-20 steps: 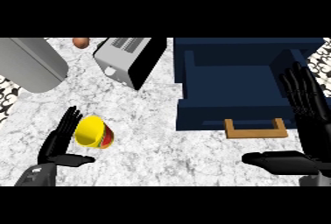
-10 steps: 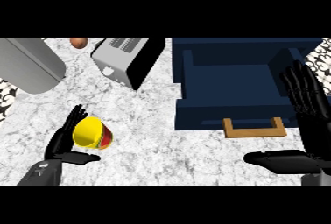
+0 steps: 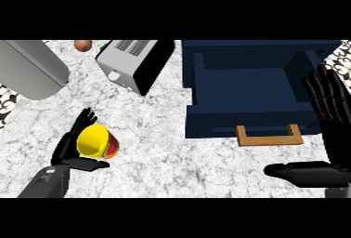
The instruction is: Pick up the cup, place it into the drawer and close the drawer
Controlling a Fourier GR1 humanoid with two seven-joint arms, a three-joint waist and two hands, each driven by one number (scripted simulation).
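Yellow cup (image 3: 94, 141) sits at lower left, between straight fingers and thumb of the left hand (image 3: 67, 148), set for a grasp not yet closed; navy drawer (image 3: 250, 86) stands open at upper right to receive it; right hand (image 3: 334, 142) rests at right edge, fingers released.

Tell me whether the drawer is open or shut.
Open. The blue drawer is pulled out, its inside floor in view, its wooden handle toward the robot. The cup is outside it, on the counter.
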